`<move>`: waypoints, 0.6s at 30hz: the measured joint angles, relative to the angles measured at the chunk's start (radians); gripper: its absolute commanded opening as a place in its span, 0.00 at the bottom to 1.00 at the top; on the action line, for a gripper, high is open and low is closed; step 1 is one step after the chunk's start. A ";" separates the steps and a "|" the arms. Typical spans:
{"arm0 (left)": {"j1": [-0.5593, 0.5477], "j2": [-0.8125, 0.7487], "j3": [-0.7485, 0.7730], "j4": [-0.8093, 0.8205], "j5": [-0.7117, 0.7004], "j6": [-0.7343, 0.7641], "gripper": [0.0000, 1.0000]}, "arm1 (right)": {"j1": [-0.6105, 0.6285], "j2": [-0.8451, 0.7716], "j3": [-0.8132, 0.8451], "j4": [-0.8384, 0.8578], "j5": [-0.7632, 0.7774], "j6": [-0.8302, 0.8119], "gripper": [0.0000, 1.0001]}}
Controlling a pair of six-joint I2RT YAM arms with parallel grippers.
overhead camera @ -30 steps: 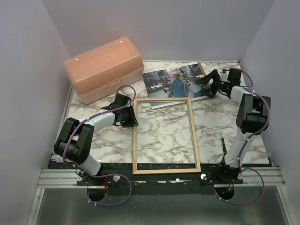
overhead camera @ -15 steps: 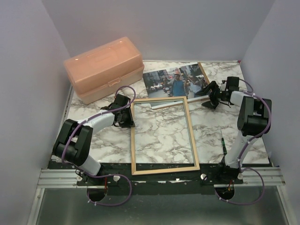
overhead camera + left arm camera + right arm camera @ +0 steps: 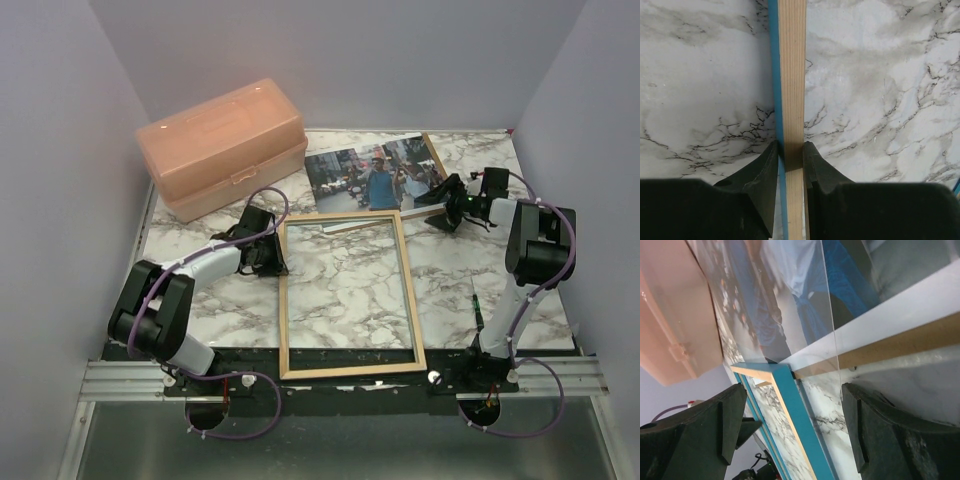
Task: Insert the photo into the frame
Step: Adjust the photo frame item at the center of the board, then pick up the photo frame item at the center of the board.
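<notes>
The left end effector (image 3: 791,156) is clamped on the left rail of the thin rectangular frame (image 3: 349,368), which lies wood face up at mid-picture on the marble table (image 3: 450,270). The right end effector (image 3: 794,395) stands wide open beside the large colour street photo (image 3: 372,176), at upper centre.

the table (image 3: 460,270) had a white marble-patterned top with grey veins, evenly lit, with only soft shadows. a plain pale lilac back wall (image 3: 400,60) rose behind it, and a left wall (image 3: 50,150) and a right wall (image 3: 600,120) of the same colour closed in the sides. a ribbed metal rail (image 3: 130,378) ran along the near edge, beside a dull grey floor (image 3: 330,450).
</notes>
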 measured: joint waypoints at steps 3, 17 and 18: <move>0.000 -0.010 -0.012 0.002 0.031 0.011 0.00 | 0.000 0.005 -0.002 0.030 -0.014 0.013 0.83; 0.003 -0.050 -0.063 0.034 0.082 0.024 0.00 | 0.000 0.007 0.019 0.110 -0.068 0.083 0.65; 0.003 -0.048 -0.064 0.037 0.085 0.023 0.00 | 0.000 0.010 0.024 0.121 -0.071 0.091 0.63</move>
